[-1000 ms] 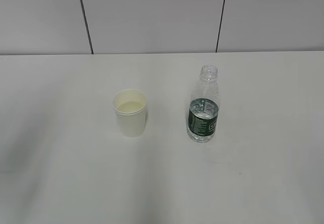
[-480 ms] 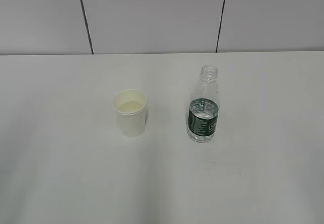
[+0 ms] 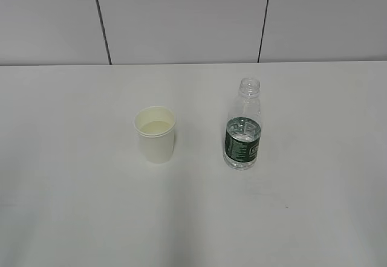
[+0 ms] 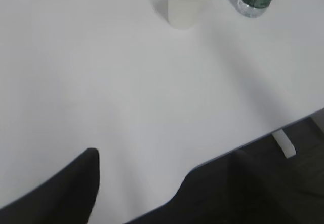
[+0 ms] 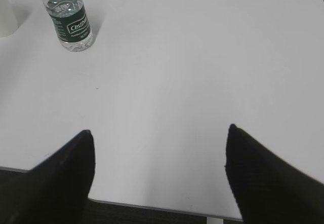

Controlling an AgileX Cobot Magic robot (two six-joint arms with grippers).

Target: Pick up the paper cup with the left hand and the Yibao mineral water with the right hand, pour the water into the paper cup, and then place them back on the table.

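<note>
The right hand (image 5: 159,153) is spread wide with nothing between its two dark fingers (image 5: 61,178), hovering over the near edge of the white tabletop (image 5: 202,57). Ahead of it and off to its left, well apart, the Yibao mineral water (image 5: 68,16) stands upright on the tabletop, its green label facing the hand and water showing at label height.

The left hand (image 4: 136,178) is also open and holds nothing; its fingers (image 4: 66,193) frame bare tabletop near the front edge. Far ahead of it and slightly to its right, the paper cup (image 4: 185,3) stands upright, with the bottle's base just beyond and to the right of the cup.

From the exterior view neither hand is visible. The paper cup (image 3: 156,134) and the Yibao mineral water (image 3: 243,128) stand side by side, apart from each other, cup left and capless bottle right. The cup holds a little pale liquid at its bottom.
</note>
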